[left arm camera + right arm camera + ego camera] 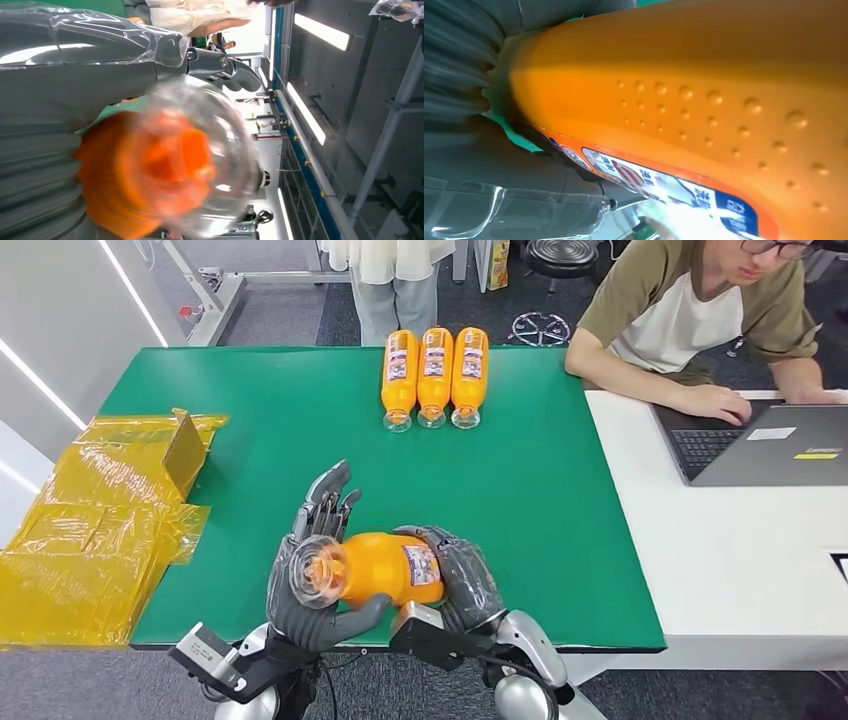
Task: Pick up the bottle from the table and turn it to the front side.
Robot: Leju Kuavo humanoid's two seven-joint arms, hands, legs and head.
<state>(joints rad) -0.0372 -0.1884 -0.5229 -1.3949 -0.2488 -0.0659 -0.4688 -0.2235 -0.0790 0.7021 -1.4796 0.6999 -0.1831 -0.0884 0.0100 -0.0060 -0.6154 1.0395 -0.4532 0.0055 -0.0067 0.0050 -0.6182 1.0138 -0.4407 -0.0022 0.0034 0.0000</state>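
The right hand holds the bottle sideways above the desk, at its near edge: left hand fingers open at the cap end, right hand fingers clamped round the base.

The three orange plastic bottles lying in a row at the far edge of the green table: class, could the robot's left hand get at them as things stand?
Probably not: the left robot hand is open beside another orange bottle, gripped by the right robot hand, and the three bottles lie far across the green table.

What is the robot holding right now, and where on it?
An orange bottle: left hand is open at its cap end, right hand grips its base end.
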